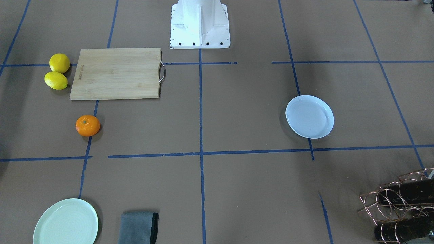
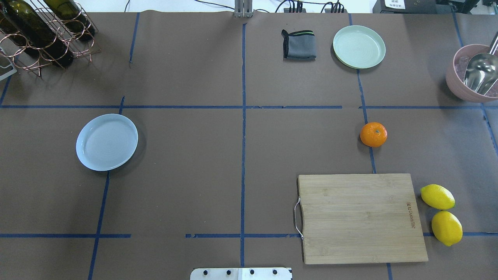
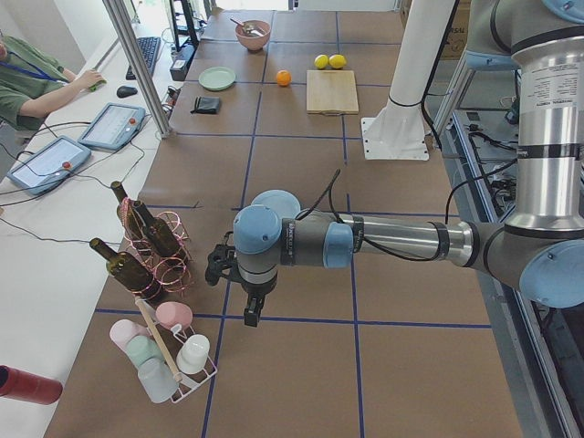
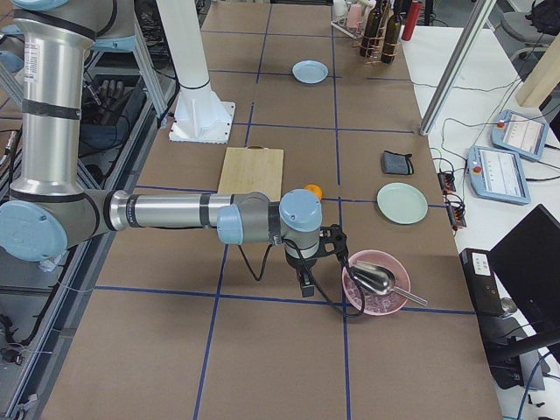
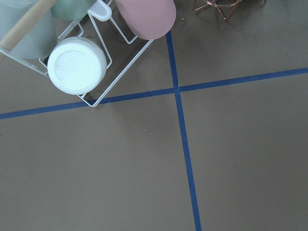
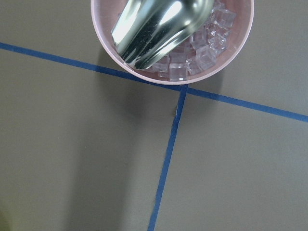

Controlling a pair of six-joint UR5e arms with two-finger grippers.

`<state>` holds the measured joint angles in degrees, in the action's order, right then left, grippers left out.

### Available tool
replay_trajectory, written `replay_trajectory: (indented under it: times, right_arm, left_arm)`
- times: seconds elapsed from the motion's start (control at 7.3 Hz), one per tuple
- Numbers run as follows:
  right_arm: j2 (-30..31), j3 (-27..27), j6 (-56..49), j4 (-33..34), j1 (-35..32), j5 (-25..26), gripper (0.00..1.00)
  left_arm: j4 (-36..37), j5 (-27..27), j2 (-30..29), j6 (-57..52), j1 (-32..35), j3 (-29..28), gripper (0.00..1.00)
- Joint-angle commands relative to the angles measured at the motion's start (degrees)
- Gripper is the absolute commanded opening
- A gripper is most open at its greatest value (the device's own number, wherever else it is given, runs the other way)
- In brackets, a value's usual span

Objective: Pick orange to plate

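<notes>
Noted orange [image 2: 373,134] on table [image 2: 194,175], not on plate [image 2: 107,142]
Rests on a blue tape line [image 2: 363,97] near cutting board [image 2: 362,217], well apart from plate. Cannot tell whether left gripper [image 3: 248,306] or right gripper [image 4: 304,282] is parted or closed; visible in side views only

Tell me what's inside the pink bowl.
The pink bowl holds clear ice cubes, with a shiny metal scoop lying on top. The scoop covers much of the bowl, so what lies beneath it cannot be seen.
</notes>
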<state>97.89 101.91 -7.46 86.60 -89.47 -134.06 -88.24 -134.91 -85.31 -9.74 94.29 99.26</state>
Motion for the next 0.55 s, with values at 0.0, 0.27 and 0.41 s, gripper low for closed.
replay_trajectory:
  times: [0.0, 0.27, 0.41]
  right_arm:
    - [-0.3, 1.0, 0.8, -0.5, 0.0, 0.2, 1.00]
    - [0.0, -0.6, 0.7, -5.8, 0.0, 0.4, 1.00]
    - [-0.1, -0.5, 0.7, -5.9, 0.0, 0.4, 1.00]
  left_arm:
    - [0.0, -0.1, 0.1, -0.1, 0.0, 0.4, 1.00]
    - [-0.1, -0.4, 0.1, -0.1, -0.1, 0.9, 1.00]
    - [-0.3, 0.0, 0.0, -0.1, -0.2, 1.1, 1.00]
